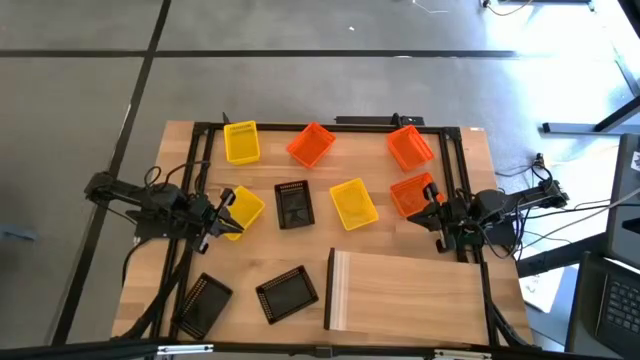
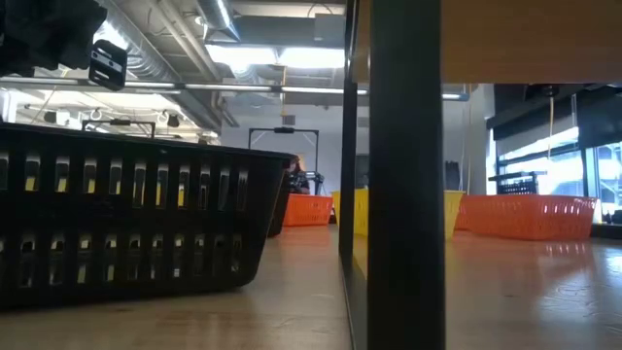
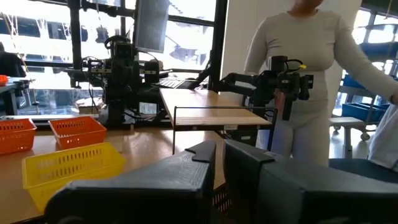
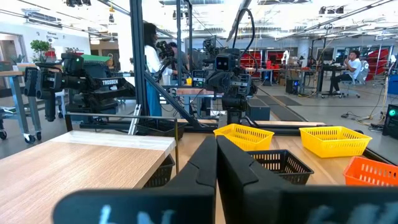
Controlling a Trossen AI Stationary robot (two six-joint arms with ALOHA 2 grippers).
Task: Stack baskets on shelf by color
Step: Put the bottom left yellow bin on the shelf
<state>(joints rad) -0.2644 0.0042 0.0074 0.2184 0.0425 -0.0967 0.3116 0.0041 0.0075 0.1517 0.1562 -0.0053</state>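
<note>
Three yellow baskets (image 1: 241, 141) (image 1: 353, 203) (image 1: 246, 207), three orange baskets (image 1: 311, 144) (image 1: 410, 147) (image 1: 410, 193) and three black baskets (image 1: 293, 204) (image 1: 287, 294) (image 1: 204, 303) lie loose on the table. The shelf (image 1: 410, 292), a pale board with a dark end piece, stands at the front right with nothing on it. My left gripper (image 1: 224, 216) hangs in the air near the nearest yellow basket; its fingers (image 3: 186, 180) stand almost together with nothing between them. My right gripper (image 1: 440, 212) is shut beside an orange basket, fingers (image 4: 205, 168) pressed together.
A black metal frame (image 1: 200, 160) runs around the table's back and sides. A person in a pale top (image 3: 298, 62) stands beyond the table's right side. In the low view a black basket (image 2: 126, 224) and the shelf's dark upright (image 2: 403, 175) fill the foreground.
</note>
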